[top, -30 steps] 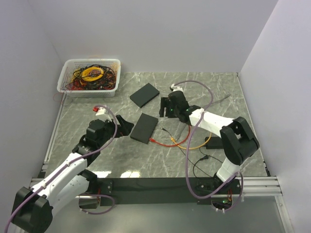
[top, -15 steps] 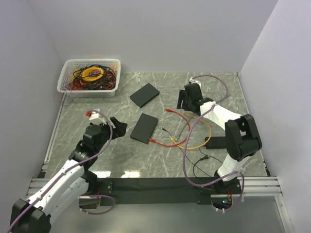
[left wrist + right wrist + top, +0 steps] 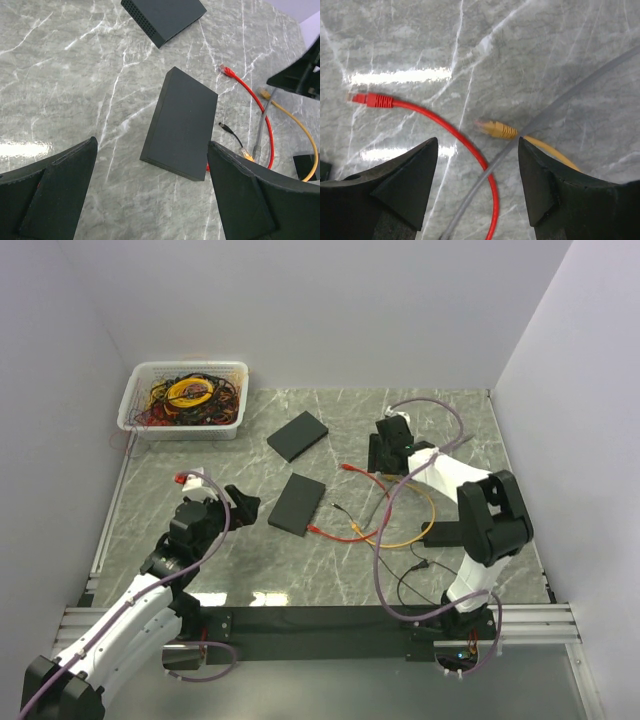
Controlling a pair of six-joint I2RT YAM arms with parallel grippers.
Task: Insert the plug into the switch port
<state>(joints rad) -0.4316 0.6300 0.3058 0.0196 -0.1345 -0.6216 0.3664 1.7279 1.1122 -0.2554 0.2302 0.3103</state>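
Note:
Two flat black switches lie on the marble table: a near one (image 3: pixel 297 503) (image 3: pixel 182 122) and a far one (image 3: pixel 297 435) (image 3: pixel 164 15). A red cable (image 3: pixel 350 535) has a plug (image 3: pixel 347 468) (image 3: pixel 370 100) lying free on the table. A yellow plug (image 3: pixel 497 130) lies beside a grey cable (image 3: pixel 545 117). My right gripper (image 3: pixel 384 462) (image 3: pixel 477 142) is open and empty, hovering above the yellow plug. My left gripper (image 3: pixel 240 502) (image 3: pixel 151 145) is open and empty, just left of the near switch. No port faces show.
A white basket (image 3: pixel 128 410) of tangled cables stands at the back left. A black power adapter (image 3: pixel 445 533) and thin black wire (image 3: pixel 415 570) lie at the front right. An orange plug (image 3: pixel 245 152) and a black barrel plug (image 3: pixel 226 129) lie beside the near switch.
My right gripper has swung from beside the near switch to the right, over the red and yellow plugs. My left arm has drawn back a little toward the left.

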